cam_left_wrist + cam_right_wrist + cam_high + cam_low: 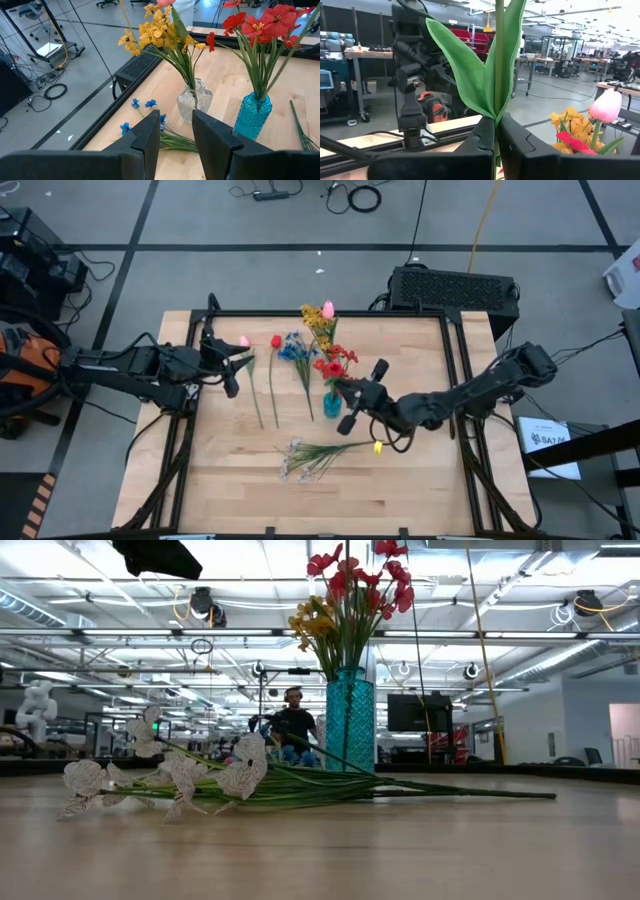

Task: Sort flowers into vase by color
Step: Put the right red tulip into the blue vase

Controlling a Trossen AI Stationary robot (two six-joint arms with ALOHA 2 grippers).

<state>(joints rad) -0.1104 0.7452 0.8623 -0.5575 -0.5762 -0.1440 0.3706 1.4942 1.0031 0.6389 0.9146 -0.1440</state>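
Observation:
My right gripper point(343, 392) point(497, 125) is shut on a leafy green flower stem point(496, 75) beside the blue vase point(331, 404) of red flowers point(260, 22). The red bloom is in view among the red flowers. A clear vase point(195, 102) at the far side holds yellow sprays point(316, 322) and a pink tulip point(328, 308). A pink tulip point(244, 340), a red tulip point(276, 340) and a blue spray point(293, 350) lie flat on the table. A white spray point(305, 457) lies nearer the front. My left gripper point(232, 370) point(176, 127) hovers open over the table's left part, holding nothing. My right gripper pinches the stem point(496, 134) between its two fingers, just below where the long leaves branch off. The fingers lie level, coming from the table's right, across the stem. The stem stands upright in the hold; its lower end is hidden by the gripper.
A black frame point(330, 313) borders the wooden table. A small yellow tag hangs on my right arm's cable. Bare wood shows at the front and at the right. A person point(294, 725) sits far behind the table.

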